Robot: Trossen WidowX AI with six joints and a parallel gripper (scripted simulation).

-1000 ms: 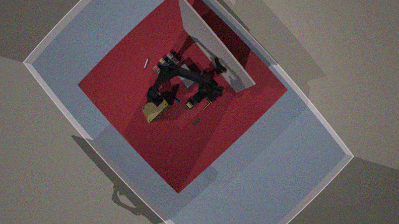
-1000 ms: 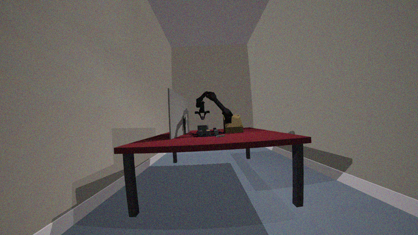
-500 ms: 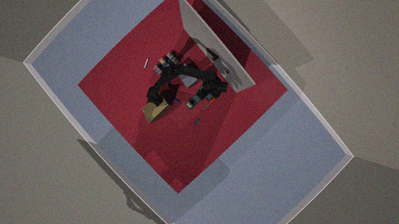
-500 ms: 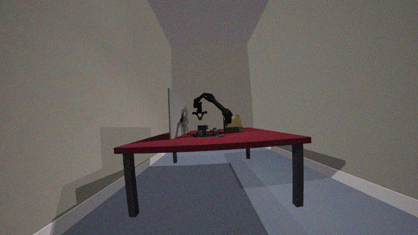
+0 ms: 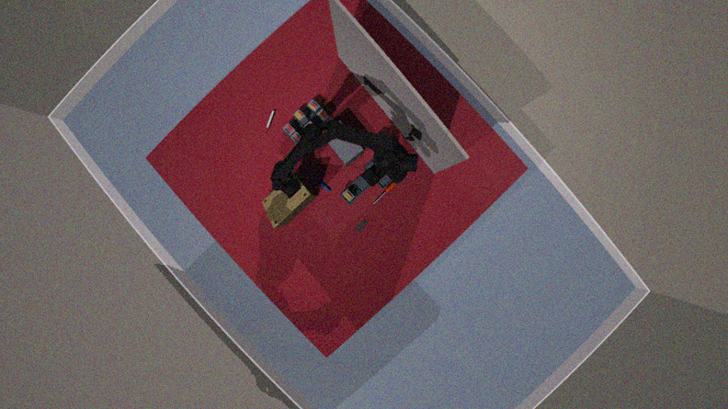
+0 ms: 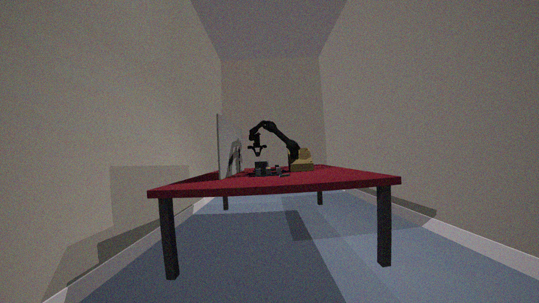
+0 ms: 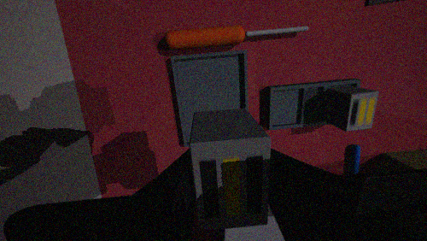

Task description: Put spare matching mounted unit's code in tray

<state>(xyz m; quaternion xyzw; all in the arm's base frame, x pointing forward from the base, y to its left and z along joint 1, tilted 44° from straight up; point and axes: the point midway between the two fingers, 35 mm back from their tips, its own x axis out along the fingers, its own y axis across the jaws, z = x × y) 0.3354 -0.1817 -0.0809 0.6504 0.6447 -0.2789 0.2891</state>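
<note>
My gripper [image 6: 257, 154] [image 7: 223, 151] is shut on a grey block [image 7: 231, 126], high above the table. The block's pale face carries a yellow bar between dark bars. The grey tray [image 7: 209, 81] lies beyond the block in the wrist view, its near end partly hidden; no block shows in its visible part. To its right, a slotted rack [image 7: 283, 108] bears another grey block [image 7: 363, 111] [image 5: 349, 196] with one dark and two yellow bars. Three blocks with coloured labels stand beside the arm in the top view, including one block [image 5: 315, 107]. I cannot tell which unit is mounted.
An orange-handled screwdriver [image 7: 205, 37] [image 5: 391, 187] lies along the tray's far edge. A tall grey panel [image 5: 398, 87] [image 6: 224, 149] stands beside the arm. A blue object [image 7: 352, 158] [image 5: 325, 186], a white stick [image 5: 271, 118] and a small grey piece [image 5: 361, 226] lie on the table.
</note>
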